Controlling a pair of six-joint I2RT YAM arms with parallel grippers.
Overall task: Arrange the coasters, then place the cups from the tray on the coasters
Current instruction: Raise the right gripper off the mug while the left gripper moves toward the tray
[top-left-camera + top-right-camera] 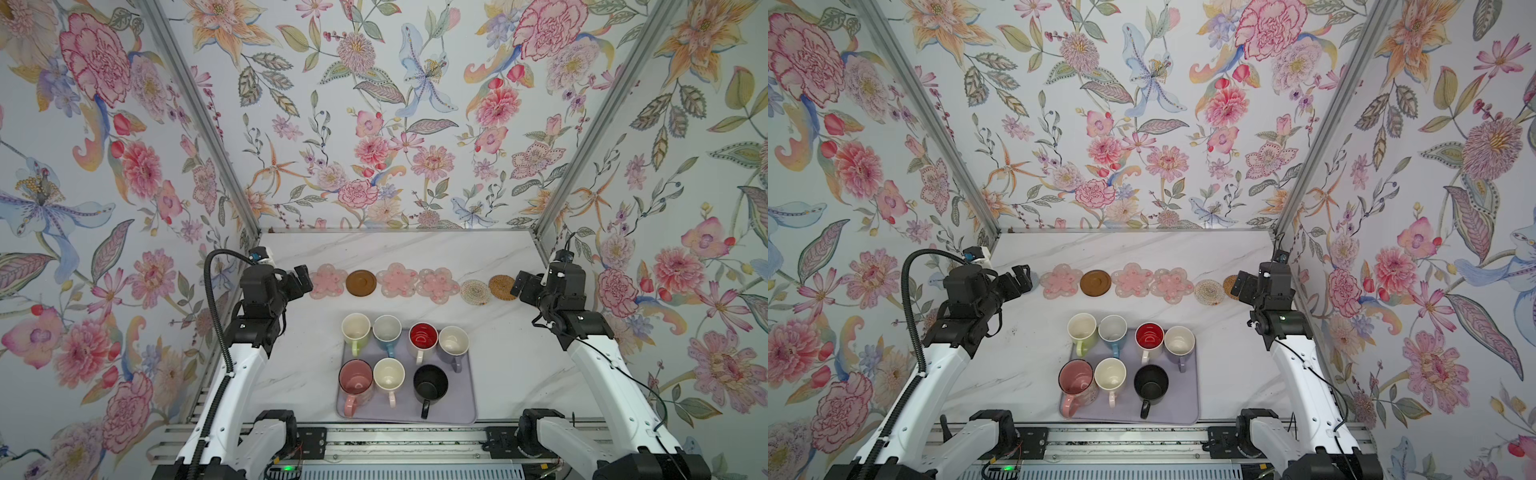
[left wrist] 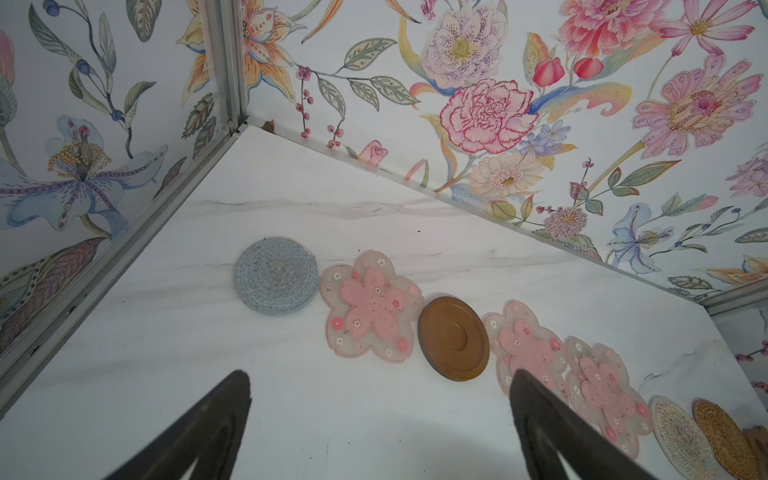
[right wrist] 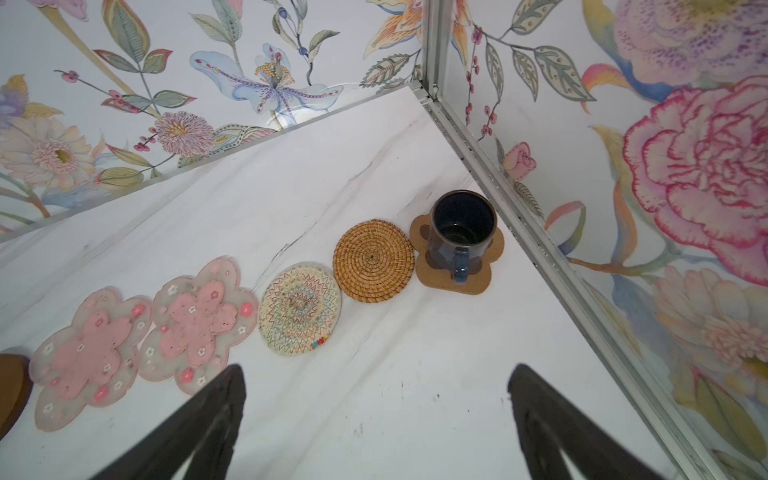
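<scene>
Coasters: 8 lie flat in 1 row across the far part of the bench [image 1: 519,365], each touching or just beside its neighbour.
Row order, left to right: grey round coaster [image 2: 274,275], first flower coaster [image 1: 328,282], brown disc [image 1: 361,283], second flower coaster [image 1: 397,279], third flower coaster [image 1: 438,284], pale woven coaster [image 1: 475,292], tan woven coaster [image 1: 500,286], paw coaster [image 3: 434,280].
Row ends: in both top views the arms hide or nearly hide the grey round coaster and the paw coaster; the wrist views show them plainly.
Navy mug [image 3: 463,224]: upright on the paw coaster, in the far right corner, handle toward the right claw [image 3: 378,368].
Cups on tray: 7, all upright, handles toward the near edge.
Far row: lime-green mug [image 1: 355,330], blue mug [image 1: 387,332], red-lined white mug [image 1: 423,338], lavender mug [image 1: 454,345].
Near row: pink mug [image 1: 355,380], cream mug [image 1: 388,376], black mug [image 1: 431,384].
Tray [image 1: 461,395]: flat on the middle of the bench by its near edge, apart from the coaster row.
Left claw [image 2: 380,376]: jaws spread wide, holding nothing, above the bench at the left end of the row, the first flower coaster just ahead.
Right claw: jaws spread wide, holding nothing, above the bench at the right end of the row, apart from the navy mug.
Walls [image 1: 374,124]: flowered paper on 3 sides.
</scene>
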